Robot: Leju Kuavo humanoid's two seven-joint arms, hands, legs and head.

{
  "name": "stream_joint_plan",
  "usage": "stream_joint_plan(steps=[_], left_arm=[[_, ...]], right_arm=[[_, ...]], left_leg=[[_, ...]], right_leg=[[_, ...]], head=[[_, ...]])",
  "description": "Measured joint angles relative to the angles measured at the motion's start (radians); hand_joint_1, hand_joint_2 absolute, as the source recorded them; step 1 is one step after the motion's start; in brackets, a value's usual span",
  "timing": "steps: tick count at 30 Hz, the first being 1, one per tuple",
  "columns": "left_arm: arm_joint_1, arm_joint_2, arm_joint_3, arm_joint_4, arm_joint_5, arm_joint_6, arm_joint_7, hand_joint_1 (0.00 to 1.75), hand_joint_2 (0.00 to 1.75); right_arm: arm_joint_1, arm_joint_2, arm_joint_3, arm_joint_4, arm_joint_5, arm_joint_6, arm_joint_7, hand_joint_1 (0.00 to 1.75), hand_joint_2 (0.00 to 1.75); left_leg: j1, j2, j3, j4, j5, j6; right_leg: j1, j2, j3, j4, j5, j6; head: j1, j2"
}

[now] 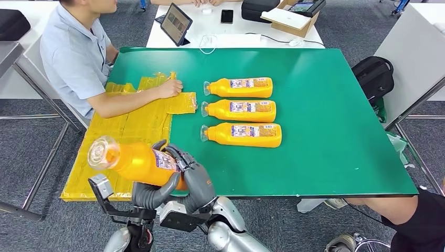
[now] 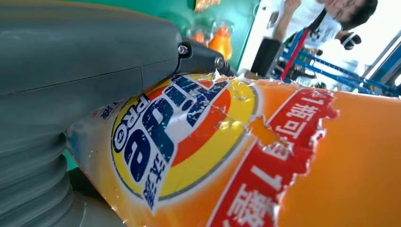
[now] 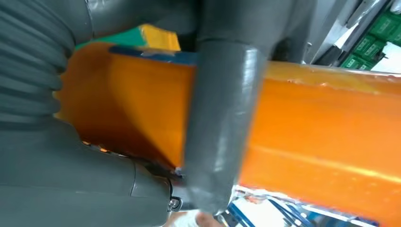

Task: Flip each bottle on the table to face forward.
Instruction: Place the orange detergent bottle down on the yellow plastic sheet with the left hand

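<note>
Both my hands hold one orange bottle [image 1: 131, 160] up in the air over the table's front left corner, its clear cap pointing left toward me. My left hand [image 1: 151, 193] cups it from below and my right hand [image 1: 195, 176] wraps its base end. Close up, the bottle's [image 2: 283, 165] blue-and-yellow front label lies against my left hand [image 2: 71, 71]. My left hand's thumb [image 3: 222, 123] crosses the plain orange side of the bottle [image 3: 321, 132]. Three more orange bottles [image 1: 240, 87] [image 1: 240, 110] [image 1: 242, 134] lie in a column mid-table, caps left, small printed labels up.
The green table [image 1: 336, 131] has yellow plastic sheets [image 1: 131, 126] along its left side, and a seated person's forearm [image 1: 141, 97] rests on them. A white table behind carries a tablet [image 1: 176, 23] and a box. A black backpack [image 1: 373, 76] sits to the right.
</note>
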Motion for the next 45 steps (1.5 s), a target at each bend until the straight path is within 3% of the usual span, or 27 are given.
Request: stream_joint_plan(steps=[5, 14, 20, 25, 34, 38, 41, 45], left_arm=[[-0.007, 0.000, 0.013, -0.001, 0.068, -0.062, 0.019, 1.75, 1.75], [-0.012, 0.000, 0.019, -0.005, 0.101, -0.088, 0.030, 1.75, 1.75], [-0.018, 0.000, 0.032, -0.018, 0.165, -0.127, 0.044, 1.75, 1.75], [-0.032, 0.000, 0.057, -0.019, 0.149, -0.106, 0.037, 1.75, 1.75], [-0.095, 0.010, 0.153, -0.011, -0.080, 0.120, -0.076, 1.75, 1.75], [-0.141, 0.033, 0.190, 0.029, -0.457, 0.394, -0.137, 1.75, 1.75], [-0.179, 0.065, 0.197, 0.089, -0.785, 0.566, -0.137, 1.75, 1.75], [-0.233, 0.116, 0.196, 0.172, -1.039, 0.591, -0.077, 1.75, 1.75]], right_arm=[[0.023, -0.044, 0.004, -0.045, 0.025, -0.041, -0.038, 0.00, 0.00], [0.051, -0.084, 0.004, -0.111, 0.023, -0.050, -0.050, 0.00, 0.00], [0.120, -0.133, -0.034, -0.274, 0.005, -0.053, -0.084, 0.00, 0.00], [0.167, -0.163, -0.106, -0.395, -0.032, -0.035, -0.101, 0.00, 0.00], [0.214, -0.203, -0.180, -0.505, -0.156, -0.101, -0.105, 0.00, 0.00], [0.230, -0.217, -0.190, -0.542, -0.171, -0.150, -0.105, 0.00, 0.00], [0.244, -0.225, -0.193, -0.574, -0.167, -0.176, -0.105, 0.00, 0.00], [0.260, -0.234, -0.194, -0.619, -0.161, -0.182, -0.105, 0.00, 0.00]], left_leg=[[0.000, 0.000, 0.000, 0.000, 0.000, 0.000], [0.000, 0.000, 0.000, 0.000, 0.000, 0.000], [0.000, 0.000, -0.001, 0.000, 0.000, 0.000], [0.000, 0.000, -0.001, 0.000, 0.000, 0.000], [0.000, 0.000, -0.001, 0.000, 0.000, 0.000], [0.000, 0.000, -0.001, 0.000, 0.000, 0.000], [0.000, 0.000, -0.001, 0.000, 0.000, 0.000], [0.000, 0.000, -0.001, 0.000, 0.000, 0.000]], right_leg=[[0.000, 0.000, 0.000, 0.000, 0.000, 0.000], [0.000, 0.000, 0.000, 0.000, 0.000, 0.000], [0.000, 0.000, 0.000, 0.000, 0.000, 0.000], [0.000, 0.000, 0.000, 0.000, 0.000, 0.000], [0.000, 0.000, 0.000, 0.000, 0.000, 0.000], [0.000, 0.000, 0.000, 0.000, 0.000, 0.000], [0.000, 0.000, 0.000, 0.000, 0.000, 0.000], [0.000, 0.000, 0.000, 0.000, 0.000, 0.000]], head=[[0.000, 0.000], [0.000, 0.000], [0.000, 0.000], [0.000, 0.000], [0.000, 0.000], [0.000, 0.000], [0.000, 0.000], [0.000, 0.000]])
